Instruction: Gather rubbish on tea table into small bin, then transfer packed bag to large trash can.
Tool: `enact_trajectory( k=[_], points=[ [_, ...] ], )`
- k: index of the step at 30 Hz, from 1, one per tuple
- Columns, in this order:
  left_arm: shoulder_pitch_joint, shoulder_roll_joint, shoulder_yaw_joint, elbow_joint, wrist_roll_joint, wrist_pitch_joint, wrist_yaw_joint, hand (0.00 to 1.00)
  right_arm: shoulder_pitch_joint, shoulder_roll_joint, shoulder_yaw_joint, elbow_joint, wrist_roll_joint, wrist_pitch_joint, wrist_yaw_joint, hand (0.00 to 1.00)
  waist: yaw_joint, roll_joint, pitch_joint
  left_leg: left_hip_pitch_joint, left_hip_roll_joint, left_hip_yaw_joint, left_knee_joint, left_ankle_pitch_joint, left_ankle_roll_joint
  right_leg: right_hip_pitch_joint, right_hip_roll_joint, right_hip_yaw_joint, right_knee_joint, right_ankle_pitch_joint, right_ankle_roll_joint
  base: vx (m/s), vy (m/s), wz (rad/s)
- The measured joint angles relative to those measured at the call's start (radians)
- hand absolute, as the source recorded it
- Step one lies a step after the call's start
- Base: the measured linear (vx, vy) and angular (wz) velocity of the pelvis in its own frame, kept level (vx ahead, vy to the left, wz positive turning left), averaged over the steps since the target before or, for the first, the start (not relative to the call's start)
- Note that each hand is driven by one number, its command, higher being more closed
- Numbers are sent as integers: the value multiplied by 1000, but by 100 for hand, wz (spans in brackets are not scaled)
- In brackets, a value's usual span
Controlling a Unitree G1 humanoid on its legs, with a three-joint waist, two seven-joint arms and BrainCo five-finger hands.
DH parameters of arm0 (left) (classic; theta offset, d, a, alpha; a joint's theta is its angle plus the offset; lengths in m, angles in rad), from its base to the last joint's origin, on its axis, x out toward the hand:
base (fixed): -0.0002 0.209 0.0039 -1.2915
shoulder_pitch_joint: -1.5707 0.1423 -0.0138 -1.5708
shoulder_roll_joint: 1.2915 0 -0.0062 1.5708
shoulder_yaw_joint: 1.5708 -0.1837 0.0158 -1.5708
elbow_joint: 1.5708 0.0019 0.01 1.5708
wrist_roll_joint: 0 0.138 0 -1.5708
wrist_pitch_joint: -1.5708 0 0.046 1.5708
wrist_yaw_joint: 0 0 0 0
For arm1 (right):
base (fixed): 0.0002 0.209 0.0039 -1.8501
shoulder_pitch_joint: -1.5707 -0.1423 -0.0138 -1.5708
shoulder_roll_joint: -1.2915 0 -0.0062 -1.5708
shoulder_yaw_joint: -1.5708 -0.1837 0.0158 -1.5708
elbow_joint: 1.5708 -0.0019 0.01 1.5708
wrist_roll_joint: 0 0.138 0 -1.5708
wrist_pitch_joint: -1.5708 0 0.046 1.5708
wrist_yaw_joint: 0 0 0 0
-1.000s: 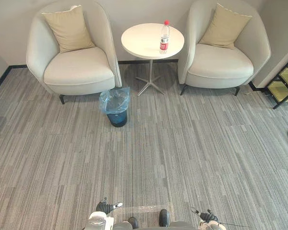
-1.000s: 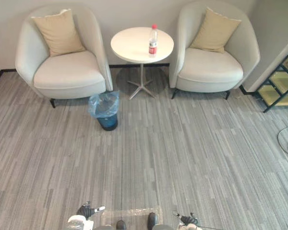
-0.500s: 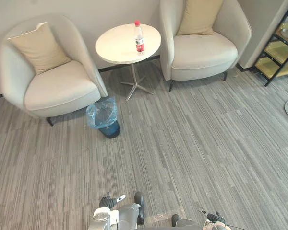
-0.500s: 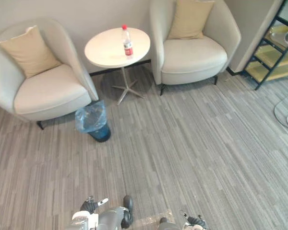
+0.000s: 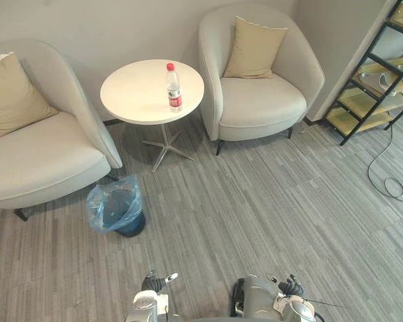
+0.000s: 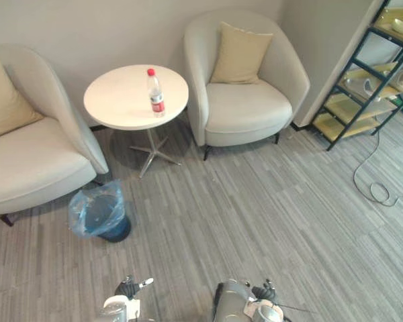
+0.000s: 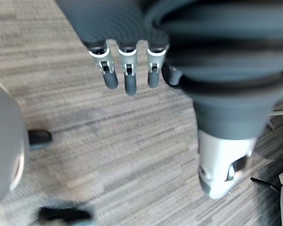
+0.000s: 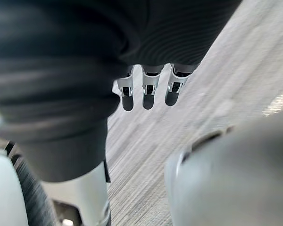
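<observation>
Armchairs close in on the round tabletop (image 5: 134, 94), the left armchair (image 5: 33, 161) and the right armchair (image 5: 262, 100) leaving a narrow way in, so a skewed approach would likely catch an arm on a cushion. The small bin (image 5: 116, 212), lined with a loose blue bag, stands on the floor by the left armchair's front; a careless drop could miss its sagging rim. The bottle (image 5: 173, 88) stands upright toward the tabletop's near right edge, tall and slim, so a sideways knock would probably tip it and roll it off. The eye views show this layout, well apart from the robot. The wrist views show the left robot hand (image 7: 127, 80) and the right robot hand (image 8: 148, 94) with fingers straight and empty above the carpet.
</observation>
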Motion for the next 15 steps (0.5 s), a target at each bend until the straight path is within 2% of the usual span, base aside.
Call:
enact_trajectory(
  k=[1,2,3,4,6,7,8,10,12,13,14,15],
  points=[
    [10,-27,18,7,-2,-2,9,0,-3,-15,0,10,-14,0,-6,0,-5,36,-23,-31,34,-20,61,1,-3,15,23,-16,-23,-45,-4,320,-207,-7],
    [10,-36,21,6,-3,-4,10,0,-4,-19,-1,11,-18,0,-8,0,-7,45,-25,-51,46,-21,107,1,-3,23,32,-21,-32,-51,-12,462,-304,10],
    [7,-51,52,0,-12,-6,12,0,-4,-23,-3,13,-19,1,-17,0,-8,69,-23,-147,88,-31,322,17,-27,73,56,-44,-81,-63,-23,393,-256,23],
    [2,-54,55,-9,-23,-5,10,0,-3,-23,1,15,-19,4,-26,0,-9,72,-13,-234,129,-45,515,57,-65,125,72,-51,-124,-73,-30,469,-294,30],
    [-1,-53,60,-40,-40,-6,12,0,0,-23,13,16,-18,10,-37,0,-1,65,13,-340,187,-29,755,47,-76,230,86,-76,-181,-85,-43,323,-167,26],
    [-1,-52,54,-60,-41,-8,15,0,9,-23,38,17,-18,14,-46,0,7,54,21,-407,212,14,820,40,-71,303,87,-89,-218,-98,-45,321,-137,17],
    [-1,-53,53,-65,-41,-9,18,0,12,-21,40,17,-18,13,-47,0,9,52,22,-426,218,35,816,37,-67,325,84,-97,-233,-98,-45,347,-127,9],
    [-2,-53,44,-75,-48,-15,32,0,14,-21,47,18,-18,14,-55,0,11,52,21,-502,220,110,697,25,-45,389,81,-96,-293,-105,-33,260,-31,-5],
    [-3,-53,41,-81,-62,-18,32,0,16,-22,47,19,-19,15,-64,0,17,52,21,-530,188,162,463,37,-37,425,70,-89,-327,-113,-13,337,58,-11],
    [-3,-53,35,-78,-67,-19,33,0,19,-23,47,24,-25,15,-70,0,18,53,20,-522,157,176,296,77,-36,444,64,-86,-342,-123,3,472,190,-18],
    [-5,-48,15,-68,-68,-21,33,0,21,-29,48,47,-37,16,-77,0,31,52,16,-492,122,161,134,226,-18,481,63,-66,-367,-139,30,403,173,-21],
    [-6,-47,14,-67,-68,-21,33,0,20,-29,48,54,-38,16,-77,0,36,48,15,-486,116,162,126,243,-7,486,60,-61,-371,-142,34,479,201,-25]
  ],
)
